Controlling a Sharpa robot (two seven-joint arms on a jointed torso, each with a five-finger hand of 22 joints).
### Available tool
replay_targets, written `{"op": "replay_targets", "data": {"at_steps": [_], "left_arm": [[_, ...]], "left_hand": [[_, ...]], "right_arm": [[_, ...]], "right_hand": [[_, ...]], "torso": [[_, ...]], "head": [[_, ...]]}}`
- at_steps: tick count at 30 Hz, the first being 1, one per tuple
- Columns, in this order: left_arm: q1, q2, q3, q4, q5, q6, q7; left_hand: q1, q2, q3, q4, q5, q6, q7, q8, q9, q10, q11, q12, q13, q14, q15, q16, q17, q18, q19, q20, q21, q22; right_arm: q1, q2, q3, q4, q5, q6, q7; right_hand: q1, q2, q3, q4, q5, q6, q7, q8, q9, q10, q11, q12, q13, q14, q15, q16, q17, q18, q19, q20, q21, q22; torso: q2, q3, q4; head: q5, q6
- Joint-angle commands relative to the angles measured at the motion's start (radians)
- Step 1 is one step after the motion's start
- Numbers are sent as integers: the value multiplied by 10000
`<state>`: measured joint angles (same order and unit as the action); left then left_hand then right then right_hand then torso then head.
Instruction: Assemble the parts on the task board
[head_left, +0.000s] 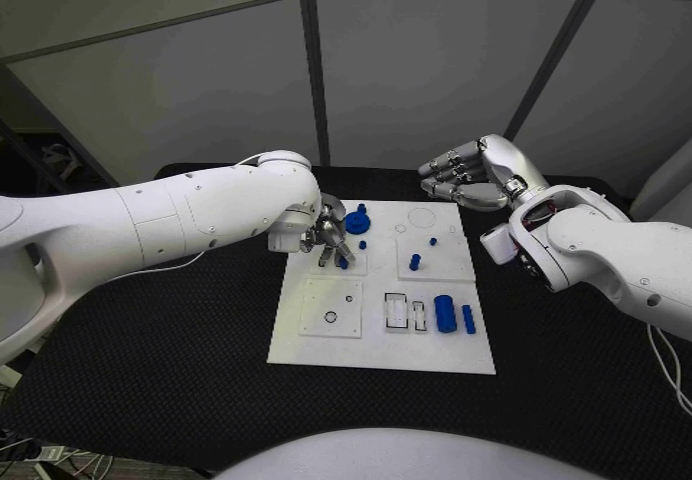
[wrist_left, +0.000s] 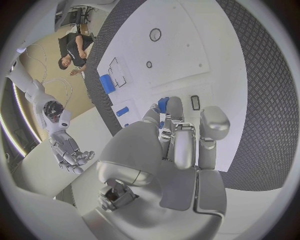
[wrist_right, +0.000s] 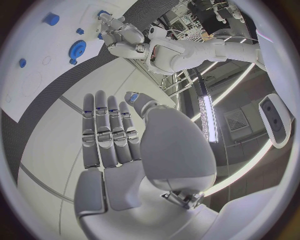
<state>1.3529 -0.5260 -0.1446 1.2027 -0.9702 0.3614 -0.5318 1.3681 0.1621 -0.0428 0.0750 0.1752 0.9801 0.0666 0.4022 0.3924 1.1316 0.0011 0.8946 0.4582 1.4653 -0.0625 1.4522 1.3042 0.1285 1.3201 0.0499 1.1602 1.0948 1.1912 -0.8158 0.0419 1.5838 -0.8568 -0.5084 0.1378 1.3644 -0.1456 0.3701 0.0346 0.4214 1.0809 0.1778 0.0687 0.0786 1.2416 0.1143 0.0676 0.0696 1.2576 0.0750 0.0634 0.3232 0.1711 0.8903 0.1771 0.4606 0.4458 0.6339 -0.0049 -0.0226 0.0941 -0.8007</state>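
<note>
Parts lie on our white task board mid-table. Our left hand reaches down over its far-left section, fingers closing on a small blue part. Our right hand hovers beyond the far edge, part open, holding nothing.

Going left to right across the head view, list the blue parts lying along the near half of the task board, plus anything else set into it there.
Small round hole → rectangular slots → large blue cylinder → slim blue peg, all on the task board.
</note>
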Motion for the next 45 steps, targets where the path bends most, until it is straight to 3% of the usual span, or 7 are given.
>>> {"op": "replay_targets", "data": {"at_steps": [1,3,5,9,14,25,45], "left_arm": [[-11,-29,-14,18,319,-10,-46],[-14,-53,-14,36,429,-81,-36],[-17,-84,-14,60,566,-183,-23],[-23,-186,-14,147,843,-482,7],[-26,-438,-13,402,1164,-1194,35],[-34,-919,-17,1054,1371,-2746,73],[-546,-1180,-23,1680,-877,-4249,39]], "left_hand": [[425,21,687,-358,100,-110,23,-70,121,-25,-81,-164,-67,326,-57,-70,20,-166,-24,-79,48,11],[433,-179,1346,-585,164,-141,69,-82,205,-33,-50,-307,-117,325,-37,-74,23,-167,-39,-72,43,12],[-240,-803,3125,-810,207,-118,102,-58,449,107,70,-502,-165,329,25,-76,44,-155,-57,-44,64,48],[-1230,-1672,5479,-1146,222,-115,54,81,850,267,51,-533,-95,354,73,-62,98,-142,-59,-36,108,102],[-2179,-2215,7332,-1446,274,-141,72,425,1461,521,-16,-541,-50,414,-34,-8,227,-193,28,-31,248,251],[-2679,-2557,8048,-1720,1079,-94,-27,776,1965,831,-160,-491,-26,530,-119,137,519,-269,276,-119,592,630],[-2853,-2719,8350,-1848,1245,-54,-92,949,2186,1038,-225,-337,171,554,-180,157,571,-323,438,-180,816,878]], "right_arm": [[18,3,8,-2,27,86,24],[18,4,8,-11,27,90,19],[18,7,8,-22,27,93,16],[18,12,8,-45,27,99,14],[17,15,8,-80,32,106,18],[16,17,7,-162,70,124,34],[15,-29,7,-186,75,167,56]], "right_hand": [[-98,-14,-28,-32,43,19,45,-22,-11,-60,18,-22,-11,-77,-22,-15,-12,72,-30,37,-67,-16],[-98,-14,-28,-32,43,19,45,-22,-11,-60,18,-22,-11,-77,-22,-15,-12,72,-30,37,-67,-16],[-105,-13,-31,-30,53,17,45,-21,-11,-60,19,-21,-13,-88,-19,-17,-25,72,-33,42,-81,-24],[-123,-10,-38,-20,62,15,48,-22,-12,-63,22,-20,-15,-97,-15,-17,-38,72,-35,47,-96,-34],[-132,-9,-42,-15,65,12,50,-22,-12,-65,24,-21,-17,-102,-12,-17,-45,72,-35,50,-105,-40],[-156,-6,-51,-1,74,1,53,-26,-14,-78,29,-24,-22,-116,-6,-17,-66,73,-39,59,-132,-57],[-166,-2,-54,5,79,-5,55,-27,-15,-87,32,-26,-25,-125,-3,-16,-80,75,-39,64,-149,-68]], "torso": [[-8,1,12],[-8,-1,11],[-10,0,10],[-10,0,20],[-10,-1,31],[-21,9,41],[-3,11,25]], "head": [[0,-5],[5,0],[13,2],[26,10],[41,16],[73,31],[112,16]]}}
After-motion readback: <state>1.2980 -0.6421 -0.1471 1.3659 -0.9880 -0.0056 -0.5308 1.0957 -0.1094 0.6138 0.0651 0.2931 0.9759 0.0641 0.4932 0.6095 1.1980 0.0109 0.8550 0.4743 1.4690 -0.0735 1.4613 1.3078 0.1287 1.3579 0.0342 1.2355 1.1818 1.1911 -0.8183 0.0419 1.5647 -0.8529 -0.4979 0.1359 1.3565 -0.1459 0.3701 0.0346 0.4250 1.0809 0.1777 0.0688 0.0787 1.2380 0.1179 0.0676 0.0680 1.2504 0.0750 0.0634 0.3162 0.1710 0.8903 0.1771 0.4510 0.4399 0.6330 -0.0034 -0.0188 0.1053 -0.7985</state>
